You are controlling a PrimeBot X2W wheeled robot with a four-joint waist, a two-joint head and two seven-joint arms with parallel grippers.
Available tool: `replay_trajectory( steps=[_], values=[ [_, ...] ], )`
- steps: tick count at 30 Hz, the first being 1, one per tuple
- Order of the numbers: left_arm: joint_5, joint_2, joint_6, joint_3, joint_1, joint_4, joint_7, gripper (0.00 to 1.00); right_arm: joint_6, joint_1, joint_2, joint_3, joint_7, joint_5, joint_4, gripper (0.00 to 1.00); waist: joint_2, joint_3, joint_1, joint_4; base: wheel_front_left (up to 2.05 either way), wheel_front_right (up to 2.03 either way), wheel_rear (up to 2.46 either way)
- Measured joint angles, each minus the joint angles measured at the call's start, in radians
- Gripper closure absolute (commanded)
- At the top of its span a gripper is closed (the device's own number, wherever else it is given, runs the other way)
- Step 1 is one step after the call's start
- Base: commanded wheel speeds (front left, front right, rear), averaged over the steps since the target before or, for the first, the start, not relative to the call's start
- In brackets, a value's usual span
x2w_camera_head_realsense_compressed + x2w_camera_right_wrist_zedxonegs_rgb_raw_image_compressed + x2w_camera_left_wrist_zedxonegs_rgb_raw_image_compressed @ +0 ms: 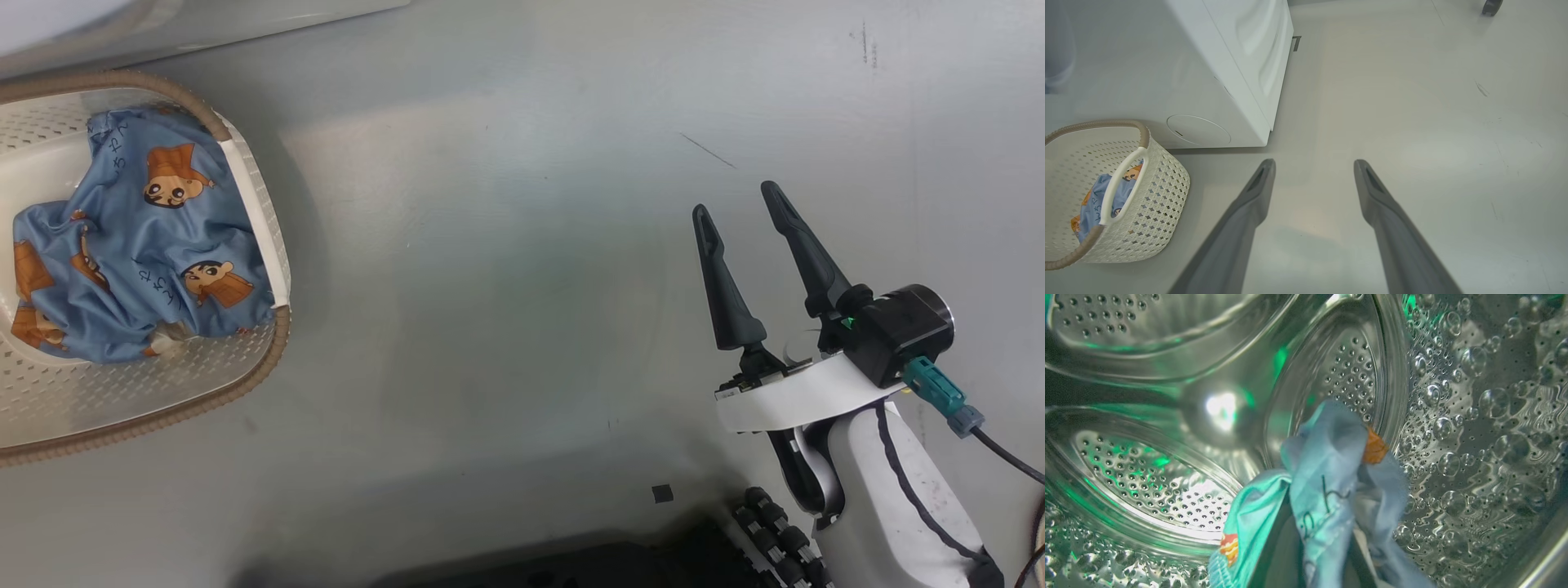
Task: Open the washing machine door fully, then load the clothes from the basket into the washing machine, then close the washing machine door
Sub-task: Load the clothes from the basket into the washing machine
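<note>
The perforated steel drum (1147, 477) of the washing machine (1224, 61) surrounds my left gripper (1323, 559), which is shut on a light blue garment (1327, 465). The cloth drapes over the fingers and hides most of them. More of the clothes (139, 261) lie crumpled in the cream basket (163, 412) on the floor at the left. From the right wrist, the basket (1159, 196) stands just in front of the white machine, with clothes (1092, 204) inside. My right gripper (735, 202) hovers open over bare floor, holding nothing, its fingers (1249, 204) spread wide. The washing machine door is only partly in view.
Grey floor stretches between the basket and my right arm. A small black square (662, 492) lies on it near my dark base (571, 563). A caster wheel (1491, 6) stands far off at the right wrist view's top right.
</note>
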Motion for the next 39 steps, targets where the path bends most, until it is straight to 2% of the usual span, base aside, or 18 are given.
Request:
replay_trajectory(
  steps=[1, 2, 3, 4, 5, 22, 39],
  values=[
    [-0.004, -0.004, 0.000, 0.003, 0.001, 0.016, -0.008, 1.00, 0.000, -0.001, 0.000, 0.001, 0.000, 0.000, 0.001, 0.00, 0.0000, 0.000, 0.0000, 0.000, 0.00, 0.00, 0.00],
    [-0.014, -0.011, 0.000, 0.012, 0.001, 0.035, -0.007, 0.90, 0.000, -0.002, 0.000, 0.001, 0.000, 0.002, 0.002, 0.00, 0.0000, -0.001, 0.0000, 0.000, 0.00, 0.00, 0.00],
    [-0.023, -0.015, 0.000, 0.014, 0.003, 0.049, -0.008, 0.60, 0.000, -0.003, 0.000, 0.001, 0.000, 0.004, 0.002, 0.00, 0.0000, -0.002, 0.0000, 0.000, 0.00, 0.00, 0.00],
    [-0.023, -0.016, 0.000, 0.014, 0.005, 0.057, -0.017, 0.13, 0.000, -0.005, 0.000, 0.000, 0.000, 0.006, 0.003, 0.00, 0.0000, -0.003, 0.0000, 0.001, 0.00, 0.00, 0.00],
    [-0.024, -0.017, 0.000, 0.017, 0.005, 0.065, -0.020, 0.00, 0.000, -0.006, 0.000, 0.000, 0.000, 0.006, 0.003, 0.00, 0.0000, -0.004, 0.0000, 0.001, 0.00, 0.00, 0.00],
    [-0.064, -0.028, 0.000, 0.018, 0.005, 0.172, -0.045, 0.00, -0.004, -0.040, 0.000, -0.005, 0.000, 0.016, 0.003, 0.00, 0.0000, -0.022, 0.0000, 0.015, 0.00, 0.00, 0.00],
    [-0.093, -0.044, 0.000, -0.021, 0.070, 0.142, -0.080, 0.00, -0.012, -0.047, -0.001, -0.024, 0.000, 0.023, 0.002, 0.00, 0.0000, -0.039, 0.0000, 0.052, 0.00, 0.00, 0.00]
  ],
)
